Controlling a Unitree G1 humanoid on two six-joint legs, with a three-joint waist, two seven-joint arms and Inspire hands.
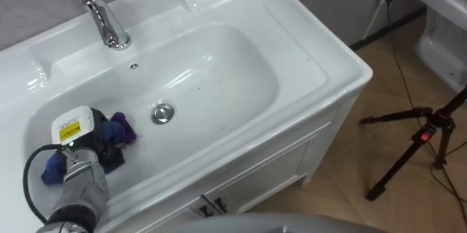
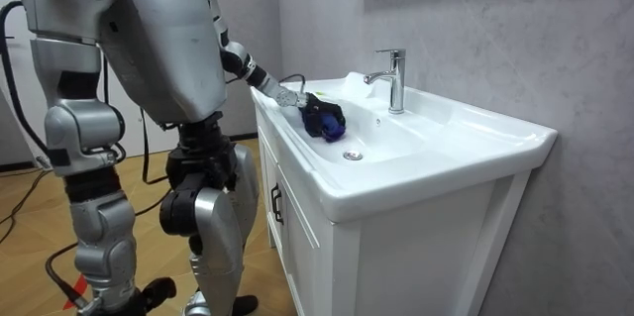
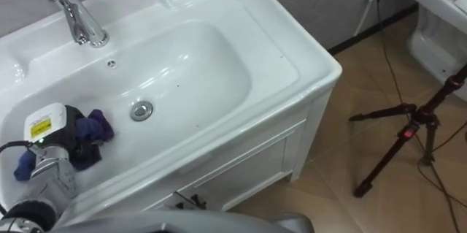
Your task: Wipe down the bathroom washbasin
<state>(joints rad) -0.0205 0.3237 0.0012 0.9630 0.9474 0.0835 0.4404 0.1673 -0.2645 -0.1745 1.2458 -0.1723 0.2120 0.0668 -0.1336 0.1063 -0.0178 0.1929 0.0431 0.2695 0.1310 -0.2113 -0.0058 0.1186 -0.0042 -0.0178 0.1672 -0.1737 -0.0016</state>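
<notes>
at basin left, left robot hand grips cloth, tip twd drain

Left arm reaches forward, left hand curled on the cloth; right arm hangs down.

The basin was white glazed ceramic, smooth and glossy enough to carry bright highlights, with a polished chrome faucet at its far left rim and a shiny metal drain ring in the bowl. At the near left of the bowl lay a soft, matt, crumpled blue-purple cloth under the left hand, whose casing was white on the back and black at the sides. The cabinet below was smooth white with a faint sheen, the wall behind was rough grey plaster, and the floor on the right looked like smooth wood-grain boards.
</notes>
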